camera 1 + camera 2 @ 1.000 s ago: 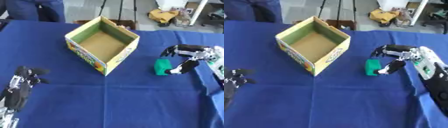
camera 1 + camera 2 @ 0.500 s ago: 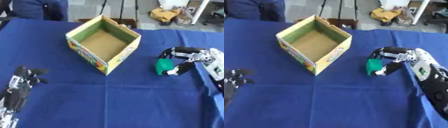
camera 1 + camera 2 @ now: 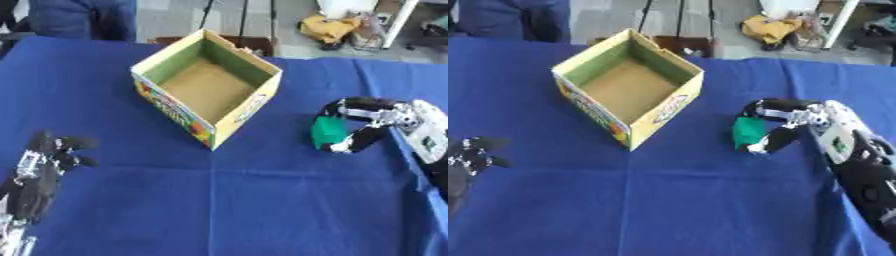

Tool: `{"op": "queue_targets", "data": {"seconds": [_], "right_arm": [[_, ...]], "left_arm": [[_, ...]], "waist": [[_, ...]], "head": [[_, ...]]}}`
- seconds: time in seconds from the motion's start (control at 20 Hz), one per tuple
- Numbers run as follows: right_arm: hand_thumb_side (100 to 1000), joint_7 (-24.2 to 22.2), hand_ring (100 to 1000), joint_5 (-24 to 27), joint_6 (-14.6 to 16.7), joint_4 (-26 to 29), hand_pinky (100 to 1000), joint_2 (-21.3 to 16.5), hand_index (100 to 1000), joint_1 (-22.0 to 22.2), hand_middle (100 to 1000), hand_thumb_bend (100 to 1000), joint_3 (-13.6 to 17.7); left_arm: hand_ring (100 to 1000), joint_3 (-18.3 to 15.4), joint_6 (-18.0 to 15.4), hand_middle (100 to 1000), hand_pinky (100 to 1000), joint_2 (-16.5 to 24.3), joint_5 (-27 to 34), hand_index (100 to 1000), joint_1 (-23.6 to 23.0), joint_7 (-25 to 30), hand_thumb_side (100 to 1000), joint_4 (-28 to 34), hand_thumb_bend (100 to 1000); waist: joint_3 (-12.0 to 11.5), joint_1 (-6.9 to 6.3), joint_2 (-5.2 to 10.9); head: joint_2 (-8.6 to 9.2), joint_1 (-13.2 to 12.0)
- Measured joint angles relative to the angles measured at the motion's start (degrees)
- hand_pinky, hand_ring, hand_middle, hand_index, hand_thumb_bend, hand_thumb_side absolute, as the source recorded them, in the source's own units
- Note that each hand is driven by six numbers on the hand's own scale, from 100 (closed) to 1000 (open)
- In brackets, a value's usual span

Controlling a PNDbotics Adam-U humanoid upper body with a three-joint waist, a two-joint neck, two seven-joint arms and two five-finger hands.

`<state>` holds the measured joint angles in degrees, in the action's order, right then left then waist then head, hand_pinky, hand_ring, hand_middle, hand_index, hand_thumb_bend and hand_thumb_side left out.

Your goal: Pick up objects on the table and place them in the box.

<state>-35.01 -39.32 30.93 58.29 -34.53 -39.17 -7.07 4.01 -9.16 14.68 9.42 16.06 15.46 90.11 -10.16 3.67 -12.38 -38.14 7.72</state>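
Observation:
A small green object (image 3: 329,132) sits on the blue tablecloth at the right. My right hand (image 3: 366,121) curls round it, fingers over its top and thumb (image 3: 357,142) under its near side. To the left of it stands the open cardboard box (image 3: 208,95), yellow outside with coloured print, its brown floor bare. My left hand (image 3: 44,169) hovers open above the cloth at the lower left, far from the box and the green object.
The blue cloth (image 3: 227,205) covers the whole table. Beyond the far edge are a person's legs (image 3: 83,19), tripod legs and a yellow thing (image 3: 325,28) on the floor.
My right hand has closed further round the green object and shifted slightly towards the box. The camera has tilted a little; the left hand stays put.

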Motion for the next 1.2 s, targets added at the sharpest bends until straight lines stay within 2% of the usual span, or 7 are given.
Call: {"op": "queue_targets", "data": {"seconds": [0.1,0.25,0.5,0.7,0.75,0.8,1.2], "right_arm": [[235,0.00,712,-0.09,0.00,0.02,722,0.01,848,-0.04,724,100,0.04],[100,0.00,632,-0.44,0.00,0.06,706,0.01,835,-0.12,668,100,0.23],[107,-0.08,454,-0.70,-0.08,0.27,645,0.01,771,-0.14,532,100,0.40],[196,0.70,408,-0.38,0.70,0.83,590,0.00,696,0.00,437,100,0.52],[278,1.01,403,-0.21,0.99,1.15,583,-0.01,684,0.16,426,100,0.51],[207,1.31,400,0.06,1.24,1.53,579,-0.01,679,0.25,420,100,0.49],[164,3.06,391,4.68,1.20,7.43,577,-1.80,655,-2.23,408,100,1.09]], "left_arm": [[807,0.00,0.00,603,613,0.00,-0.04,636,0.00,0.00,1000,0.00,402],[807,0.00,0.00,603,613,0.00,-0.14,636,0.00,0.00,1000,0.00,402],[807,0.00,0.00,603,613,-0.01,-0.22,636,0.00,0.00,1000,0.00,402],[807,0.00,0.00,602,613,-0.01,-0.23,636,0.00,0.00,1000,0.00,403],[807,0.00,0.00,602,613,-0.01,-0.23,636,0.00,0.00,1000,0.00,403],[807,0.00,0.00,602,613,-0.01,-0.23,636,0.00,0.00,1000,0.00,403],[807,-0.01,0.00,602,614,0.00,-0.25,636,-0.02,0.00,1000,-0.01,403]], "waist": [[0.00,0.01,0.00],[0.02,0.03,0.00],[0.09,0.05,0.00],[0.28,0.05,0.00],[0.30,0.05,0.00],[0.34,0.04,0.00],[0.87,0.35,0.16]], "head": [[0.00,0.00],[0.00,0.00],[0.00,-0.02],[0.00,-0.05],[0.00,-0.06],[0.00,-0.08],[-0.02,-0.55]]}}
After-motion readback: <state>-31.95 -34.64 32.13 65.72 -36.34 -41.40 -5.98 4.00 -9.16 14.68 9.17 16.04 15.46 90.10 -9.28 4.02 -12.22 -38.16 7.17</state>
